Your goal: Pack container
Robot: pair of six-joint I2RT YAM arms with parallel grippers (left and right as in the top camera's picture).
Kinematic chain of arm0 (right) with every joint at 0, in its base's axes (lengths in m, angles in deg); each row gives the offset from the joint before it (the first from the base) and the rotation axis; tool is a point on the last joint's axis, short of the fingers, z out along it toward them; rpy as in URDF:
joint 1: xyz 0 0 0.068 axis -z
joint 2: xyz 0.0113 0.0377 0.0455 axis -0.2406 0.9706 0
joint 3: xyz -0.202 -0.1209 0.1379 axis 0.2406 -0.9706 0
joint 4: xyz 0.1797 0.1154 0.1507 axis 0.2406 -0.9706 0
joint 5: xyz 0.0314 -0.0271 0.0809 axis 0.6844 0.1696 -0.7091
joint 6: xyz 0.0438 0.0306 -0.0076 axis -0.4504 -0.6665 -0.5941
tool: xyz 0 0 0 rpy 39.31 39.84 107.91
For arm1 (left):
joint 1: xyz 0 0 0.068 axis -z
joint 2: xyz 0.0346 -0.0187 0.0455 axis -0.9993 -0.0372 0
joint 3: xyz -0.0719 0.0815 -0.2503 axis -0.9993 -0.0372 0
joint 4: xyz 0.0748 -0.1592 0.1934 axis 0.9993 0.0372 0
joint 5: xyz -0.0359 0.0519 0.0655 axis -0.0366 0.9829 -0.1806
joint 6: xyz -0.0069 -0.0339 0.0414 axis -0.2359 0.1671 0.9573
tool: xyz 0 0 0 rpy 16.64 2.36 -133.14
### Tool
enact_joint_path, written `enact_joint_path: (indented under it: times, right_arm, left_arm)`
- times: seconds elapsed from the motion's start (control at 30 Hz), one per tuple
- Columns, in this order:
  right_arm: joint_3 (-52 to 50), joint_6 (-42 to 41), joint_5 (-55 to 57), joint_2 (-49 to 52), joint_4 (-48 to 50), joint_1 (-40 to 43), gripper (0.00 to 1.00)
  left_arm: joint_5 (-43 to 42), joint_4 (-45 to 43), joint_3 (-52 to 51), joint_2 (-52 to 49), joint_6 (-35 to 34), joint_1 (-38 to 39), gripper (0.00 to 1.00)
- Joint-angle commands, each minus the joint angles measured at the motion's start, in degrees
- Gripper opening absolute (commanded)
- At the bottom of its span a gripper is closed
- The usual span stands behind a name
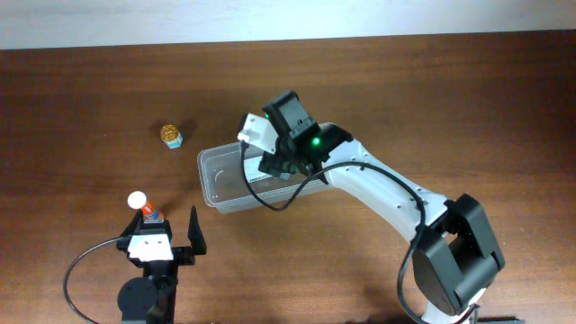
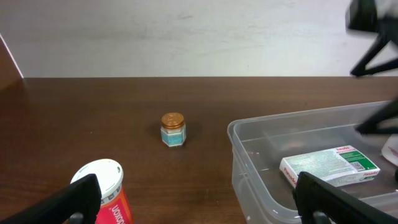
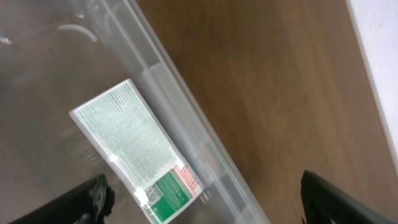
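Container [image 1: 211, 184] of clear plastic sits mid-worktop [image 1: 432, 81], long side running left to right; one white box [image 3: 134, 146] with a green-and-red end lies flat on its floor, close against a side wall. Outside, a small gold-lidded jar [image 1: 171, 136] stands on the worktop beyond the container's left end; a white-capped bottle [image 1: 144, 210] with a red label stands off its near left corner. Right arm reaches in from the near right, bent over the container; its tool [image 3: 208, 208] hangs above the right half, jaws wide apart and empty, box beneath them. Left tool [image 2: 199, 208] hangs well above the worktop at the near edge, jaws spread wide, gripping nothing; bottle just inside its left finger.
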State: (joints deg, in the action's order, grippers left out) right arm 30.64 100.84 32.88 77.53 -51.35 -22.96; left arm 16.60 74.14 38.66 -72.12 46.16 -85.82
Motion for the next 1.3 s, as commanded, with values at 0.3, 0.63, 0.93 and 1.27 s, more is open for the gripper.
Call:
enact_joint_path:
  times: [0.3,0.63,0.93,1.27]
  right_arm:
    - [12.35,-33.64,-8.83,-1.27,-14.51,-6.71,0.56]
    - [12.33,-46.77,-8.72,2.45,-12.44,-7.32,0.07]
    - [12.33,-48.43,-8.72,8.92,-10.69,-7.32,0.04]
    - [12.31,-48.37,-8.66,12.94,-8.94,-7.3,0.04]
  left_arm:
    - [-0.61,-0.04,-0.55,0.35,0.24,-0.35,0.99]
    - [-0.61,-0.04,-0.55,0.35,0.24,-0.35,0.99]
    - [-0.61,-0.04,-0.55,0.35,0.24,-0.35,0.99]
    - [-0.61,-0.04,-0.55,0.33,0.24,-0.35,0.99]
